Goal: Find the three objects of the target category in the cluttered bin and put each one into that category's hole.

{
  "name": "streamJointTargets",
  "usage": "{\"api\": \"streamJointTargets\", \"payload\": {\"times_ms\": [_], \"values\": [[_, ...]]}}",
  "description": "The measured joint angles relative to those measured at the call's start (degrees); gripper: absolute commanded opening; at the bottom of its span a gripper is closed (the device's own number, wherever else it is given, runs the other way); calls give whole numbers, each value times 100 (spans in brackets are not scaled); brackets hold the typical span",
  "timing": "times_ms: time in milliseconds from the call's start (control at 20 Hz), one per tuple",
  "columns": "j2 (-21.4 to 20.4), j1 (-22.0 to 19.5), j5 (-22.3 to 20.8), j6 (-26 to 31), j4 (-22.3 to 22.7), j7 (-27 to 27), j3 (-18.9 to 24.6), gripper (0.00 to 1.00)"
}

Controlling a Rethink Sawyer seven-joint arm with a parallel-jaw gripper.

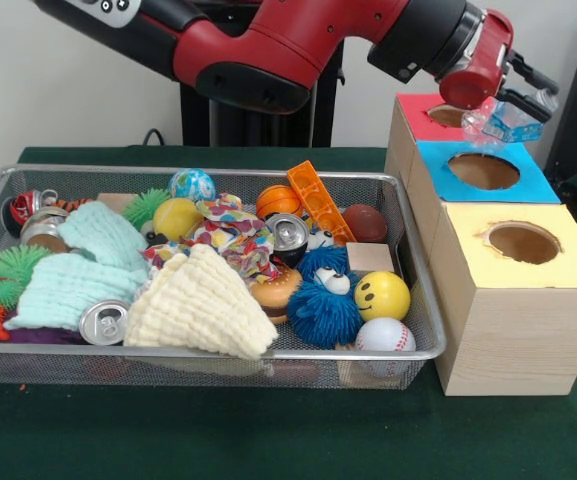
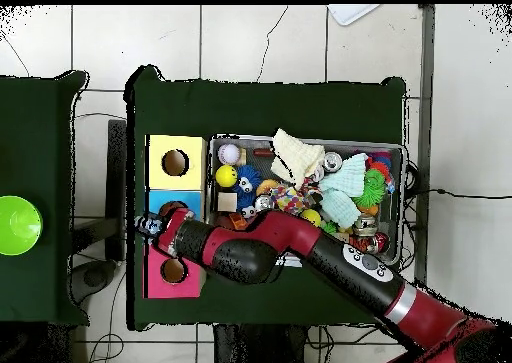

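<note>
gripper clamped on clear crumpled plastic bottle above red-topped wooden box | blue-topped box, yellow-topped box alongside | wire mesh bin crowded with toys | dark green tablecloth, tiled floor

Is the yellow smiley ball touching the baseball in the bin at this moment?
Touching. In the front view the yellow smiley ball sits directly against the top of the baseball at the bin's corner, with no gap between them.

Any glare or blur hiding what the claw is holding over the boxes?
Front view: the clear crumpled plastic in the claw catches glare and looks soft-edged, above the blue box. Overhead view: the claw's tips show past the arm's end; the cans glint.
</note>
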Motion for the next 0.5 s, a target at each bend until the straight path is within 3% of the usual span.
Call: {"api": "streamJointTargets", "payload": {"times_ms": [500], "values": [[5, -160, -6, 0, 9, 0, 129, 0]]}}
